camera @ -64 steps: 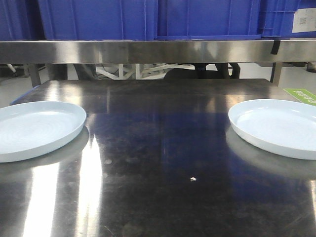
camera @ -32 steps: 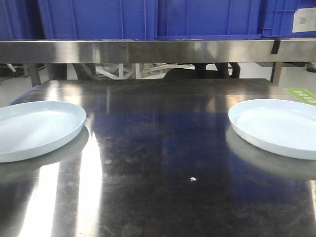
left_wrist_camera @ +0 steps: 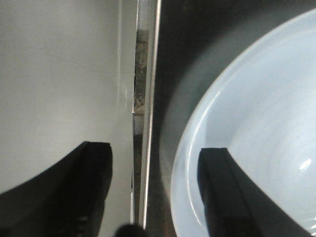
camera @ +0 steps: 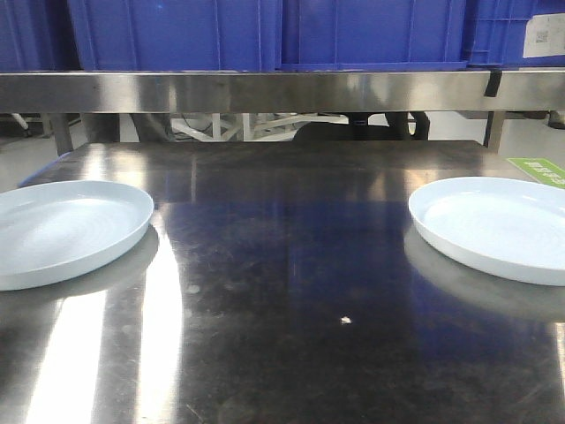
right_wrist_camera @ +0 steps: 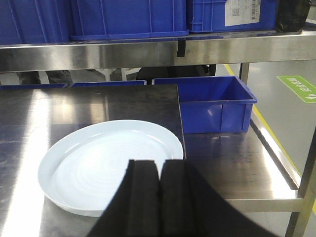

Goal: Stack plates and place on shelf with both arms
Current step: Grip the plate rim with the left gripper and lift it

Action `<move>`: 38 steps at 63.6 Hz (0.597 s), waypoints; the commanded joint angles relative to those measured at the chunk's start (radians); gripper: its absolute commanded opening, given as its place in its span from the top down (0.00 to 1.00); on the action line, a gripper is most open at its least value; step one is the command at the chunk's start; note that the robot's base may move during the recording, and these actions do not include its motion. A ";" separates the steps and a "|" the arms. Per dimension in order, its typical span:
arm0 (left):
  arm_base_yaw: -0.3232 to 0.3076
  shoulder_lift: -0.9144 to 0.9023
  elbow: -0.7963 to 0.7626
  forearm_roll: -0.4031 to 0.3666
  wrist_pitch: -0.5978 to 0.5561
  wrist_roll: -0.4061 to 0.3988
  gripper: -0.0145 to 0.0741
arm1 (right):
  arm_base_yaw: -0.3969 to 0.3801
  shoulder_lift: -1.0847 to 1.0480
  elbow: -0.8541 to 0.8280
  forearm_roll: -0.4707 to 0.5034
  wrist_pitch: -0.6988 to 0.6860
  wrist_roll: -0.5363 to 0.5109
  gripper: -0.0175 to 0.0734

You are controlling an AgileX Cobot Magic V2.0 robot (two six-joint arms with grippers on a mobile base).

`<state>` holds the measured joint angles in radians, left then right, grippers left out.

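Front: 2 pale bluish-white glossy plates, low rims, faint rings. The left plate is at the tabletop's left edge, the right plate at its right edge, well apart. The steel shelf rail runs above the far edge.
L wrist: left gripper jaws spread, holding nothing, 1 finger over the left plate's rim.
R wrist: right gripper jaws pressed together, empty, near the right plate.

From the front we only get part of each plate: the left plate runs off the left edge and the right plate off the right. The crate label is too tiny for us to read. In the right wrist view the right pincer hides that plate's near rim. The left wrist view is mostly blur, with its plate cropped.
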<state>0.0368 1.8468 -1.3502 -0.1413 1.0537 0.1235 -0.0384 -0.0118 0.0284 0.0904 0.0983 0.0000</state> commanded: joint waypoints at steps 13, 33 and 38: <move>0.002 -0.034 -0.031 -0.017 -0.001 0.012 0.34 | -0.003 -0.018 0.001 -0.009 -0.089 0.000 0.75; 0.002 -0.012 -0.031 -0.017 0.001 0.012 0.37 | -0.003 -0.018 0.001 -0.009 -0.089 0.000 0.75; 0.002 -0.012 -0.031 -0.017 0.001 0.012 0.41 | -0.003 -0.018 0.001 -0.009 -0.089 0.000 0.75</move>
<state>0.0368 1.8780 -1.3502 -0.1447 1.0537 0.1370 -0.0384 -0.0118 0.0284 0.0904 0.0983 0.0000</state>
